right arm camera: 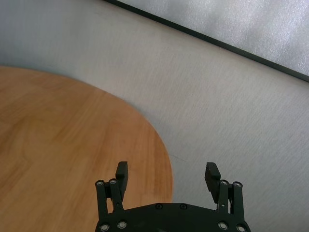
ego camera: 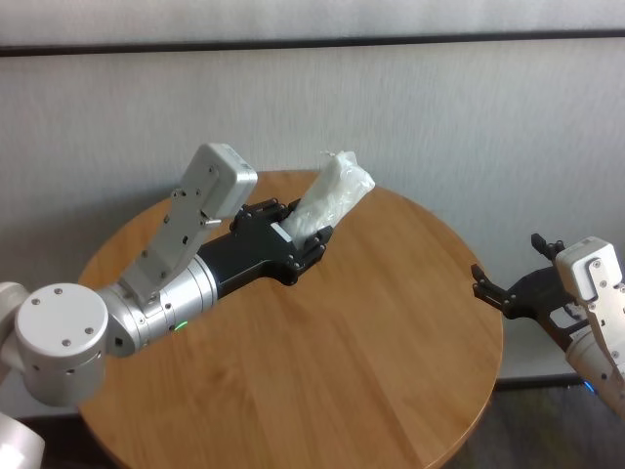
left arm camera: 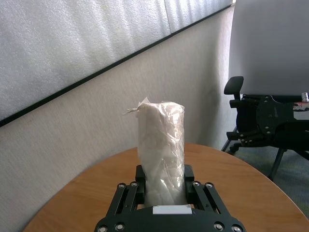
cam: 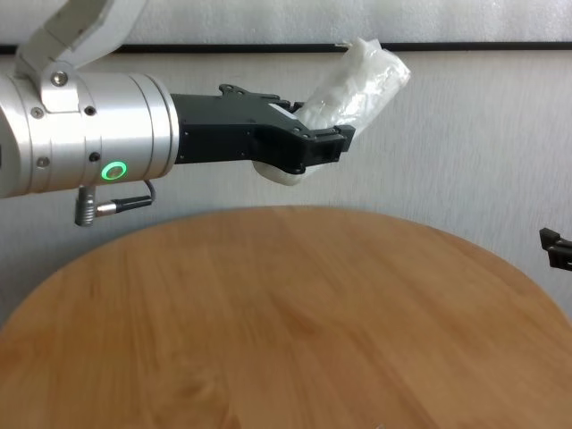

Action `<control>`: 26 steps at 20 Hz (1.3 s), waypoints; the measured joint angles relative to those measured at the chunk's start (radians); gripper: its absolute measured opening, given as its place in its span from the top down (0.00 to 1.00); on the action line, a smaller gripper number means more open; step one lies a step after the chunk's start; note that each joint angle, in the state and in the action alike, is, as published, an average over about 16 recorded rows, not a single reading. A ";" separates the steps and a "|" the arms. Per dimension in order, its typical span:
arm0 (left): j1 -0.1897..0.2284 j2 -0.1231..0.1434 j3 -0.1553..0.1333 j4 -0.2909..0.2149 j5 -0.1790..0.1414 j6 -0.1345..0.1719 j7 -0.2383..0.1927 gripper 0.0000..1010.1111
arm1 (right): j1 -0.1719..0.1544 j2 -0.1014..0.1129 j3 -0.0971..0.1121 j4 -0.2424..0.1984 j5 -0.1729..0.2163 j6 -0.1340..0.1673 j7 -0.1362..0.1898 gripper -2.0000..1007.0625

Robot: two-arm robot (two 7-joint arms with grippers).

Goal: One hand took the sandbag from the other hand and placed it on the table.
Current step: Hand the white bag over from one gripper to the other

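Fingertips of the left gripper (ego camera: 311, 246) are mostly in sight: in the head view the near one shows in front of the white sandbag (ego camera: 332, 193), and in the left wrist view the fingers show up to their tips on either side of the pouch (left arm camera: 161, 145), whose lower end disappears behind the gripper's black body. The chest view cuts off most of the left arm, showing only the silver wrist with its green ring, and just a sliver of the right gripper (cam: 556, 248) at the picture's edge. The right arm's blue ring barely peeks in at the lower corner of the head view.

The left gripper's fingers are pressed in on the sandbag, pinching it near its lower end. The pouch stands out past the fingertips, slanting up and away from the robot, its crinkled top free in the air. It hangs well above the round wooden table (ego camera: 391, 371), over the far part of the top, touching nothing but the fingers.

The right gripper (ego camera: 503, 293) waits off the table's right edge, well apart from the sandbag. Its own wrist view shows its two fingers (right arm camera: 121, 173) spread wide with nothing between them, the table rim (right arm camera: 164, 159) just beyond.
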 joint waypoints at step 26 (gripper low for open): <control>0.000 0.000 -0.001 0.000 0.001 -0.001 0.000 0.52 | -0.053 -0.026 0.076 -0.045 0.018 -0.140 0.087 0.00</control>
